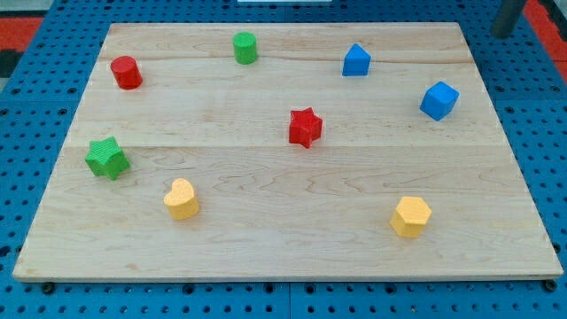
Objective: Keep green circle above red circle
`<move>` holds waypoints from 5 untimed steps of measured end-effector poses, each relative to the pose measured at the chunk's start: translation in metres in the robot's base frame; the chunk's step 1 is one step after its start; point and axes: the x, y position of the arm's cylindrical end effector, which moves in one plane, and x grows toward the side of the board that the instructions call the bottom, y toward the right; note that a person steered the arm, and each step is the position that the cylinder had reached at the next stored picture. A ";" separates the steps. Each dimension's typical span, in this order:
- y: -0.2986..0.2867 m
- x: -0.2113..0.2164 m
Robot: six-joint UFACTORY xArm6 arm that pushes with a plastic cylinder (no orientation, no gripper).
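The wooden bench (pixel 283 248) carries eight blocks. The green circle (pixel 245 47) stands near the view's top, right of the red circle (pixel 127 72) and slightly higher. A red star (pixel 305 128) sits mid-board. My tip is at the view's top-right corner; there is no claw.

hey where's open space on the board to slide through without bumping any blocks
Widest bare patch: bottom middle, between the yellow heart and yellow hexagon, below the red star. Tightest spot: the view's left, around the green star. My tip is at the view's top-right corner.
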 end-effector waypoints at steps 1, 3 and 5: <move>0.000 0.038; -0.099 0.041; -0.165 -0.011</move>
